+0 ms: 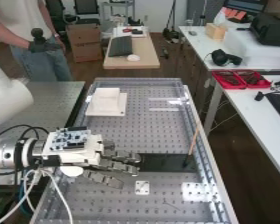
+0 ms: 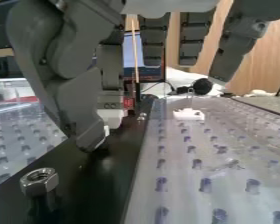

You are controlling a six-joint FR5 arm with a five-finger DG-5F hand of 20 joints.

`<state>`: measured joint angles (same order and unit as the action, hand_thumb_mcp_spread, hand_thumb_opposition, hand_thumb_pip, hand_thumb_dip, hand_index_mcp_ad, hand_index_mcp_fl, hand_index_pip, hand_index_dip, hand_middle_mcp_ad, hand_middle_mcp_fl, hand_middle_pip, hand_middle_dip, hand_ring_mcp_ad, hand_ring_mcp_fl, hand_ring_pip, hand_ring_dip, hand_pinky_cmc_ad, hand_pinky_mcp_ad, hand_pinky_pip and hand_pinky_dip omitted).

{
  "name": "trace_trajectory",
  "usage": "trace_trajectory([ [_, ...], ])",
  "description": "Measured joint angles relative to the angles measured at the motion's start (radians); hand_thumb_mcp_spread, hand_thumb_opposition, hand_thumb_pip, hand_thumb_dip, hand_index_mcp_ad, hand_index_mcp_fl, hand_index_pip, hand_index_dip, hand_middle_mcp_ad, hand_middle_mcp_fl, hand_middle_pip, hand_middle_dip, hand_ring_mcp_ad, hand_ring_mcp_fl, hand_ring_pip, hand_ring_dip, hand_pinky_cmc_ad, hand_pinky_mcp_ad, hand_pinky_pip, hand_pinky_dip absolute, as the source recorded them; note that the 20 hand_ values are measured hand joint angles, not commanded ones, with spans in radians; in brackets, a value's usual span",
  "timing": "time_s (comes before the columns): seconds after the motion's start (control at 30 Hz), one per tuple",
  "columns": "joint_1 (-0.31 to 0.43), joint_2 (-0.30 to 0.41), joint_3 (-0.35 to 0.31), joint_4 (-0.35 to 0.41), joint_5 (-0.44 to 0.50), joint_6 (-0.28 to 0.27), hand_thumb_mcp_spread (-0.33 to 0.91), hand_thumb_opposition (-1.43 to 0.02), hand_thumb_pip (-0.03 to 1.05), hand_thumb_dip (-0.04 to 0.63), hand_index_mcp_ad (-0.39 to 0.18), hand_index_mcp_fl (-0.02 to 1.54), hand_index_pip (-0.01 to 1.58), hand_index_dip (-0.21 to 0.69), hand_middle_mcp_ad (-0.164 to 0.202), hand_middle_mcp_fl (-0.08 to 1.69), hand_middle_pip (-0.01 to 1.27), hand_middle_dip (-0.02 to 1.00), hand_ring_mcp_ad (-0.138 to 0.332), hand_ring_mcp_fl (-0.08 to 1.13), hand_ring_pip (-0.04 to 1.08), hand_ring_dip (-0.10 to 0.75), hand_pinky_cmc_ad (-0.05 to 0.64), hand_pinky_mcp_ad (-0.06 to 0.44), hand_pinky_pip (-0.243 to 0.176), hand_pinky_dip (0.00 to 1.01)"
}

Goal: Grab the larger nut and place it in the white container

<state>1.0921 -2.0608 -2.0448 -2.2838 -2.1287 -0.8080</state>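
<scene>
A hexagonal nut [image 2: 39, 186] is gleaming in smooth, silvery metal in the wrist view, where the black strip [image 2: 101, 192] beneath it is throwing glossy reflections. In the high view, the perforated bench top [image 1: 131, 131] is catching glare on its slick surface, while the white container [image 1: 106, 102], left of upper centre, is showing a matt, plastic-like finish. At lower left, the hand [image 1: 121, 164] is presenting matt, dark grey fingers. A box [image 1: 85, 42] at upper left is displaying dull brown material (cardboard, by its look).
</scene>
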Motion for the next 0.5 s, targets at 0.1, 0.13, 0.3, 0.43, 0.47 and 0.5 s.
trace_trajectory([
  [0.1, 0.001, -0.002, 0.001, 0.0, -0.001, 0.0, 0.38, -0.92, 0.7, 0.178, -0.148, 0.33, 1.52, 0.016, 0.07, 0.0, 0.14, 0.18, 0.164, 0.0, 0.17, 0.124, 0.365, 0.302, -0.11, 0.59],
  [0.13, 0.001, -0.003, 0.001, 0.0, 0.0, 0.001, 0.39, -0.93, 0.7, 0.182, -0.147, 0.33, 1.52, 0.014, 0.07, 0.0, 0.14, 0.18, 0.161, 0.0, 0.17, 0.124, 0.365, 0.302, -0.106, 0.59],
  [0.3, 0.001, -0.003, 0.003, -0.004, -0.001, 0.0, 0.39, -0.92, 0.7, 0.176, -0.147, 0.33, 1.52, 0.017, 0.07, 0.01, 0.14, 0.18, 0.161, 0.0, 0.17, 0.124, 0.365, 0.302, -0.106, 0.59],
  [0.43, 0.001, 0.001, 0.003, -0.004, -0.002, 0.002, 0.38, -0.93, 0.68, 0.176, -0.147, 0.35, 1.5, 0.014, 0.066, 0.0, 0.14, 0.18, 0.161, 0.0, 0.17, 0.124, 0.353, 0.304, -0.106, 0.59],
  [0.47, 0.001, 0.002, 0.003, -0.003, -0.002, 0.003, 0.38, -0.95, 0.68, 0.176, -0.147, 0.38, 1.5, 0.012, 0.07, 0.0, 0.14, 0.18, 0.161, 0.0, 0.17, 0.124, 0.353, 0.302, -0.106, 0.59],
  [0.5, 0.001, 0.006, 0.003, 0.0, -0.003, 0.006, 0.38, -0.96, 0.67, 0.175, -0.15, 0.39, 1.49, 0.012, 0.07, 0.0, 0.14, 0.18, 0.162, 0.0, 0.17, 0.124, 0.353, 0.302, -0.106, 0.59],
])
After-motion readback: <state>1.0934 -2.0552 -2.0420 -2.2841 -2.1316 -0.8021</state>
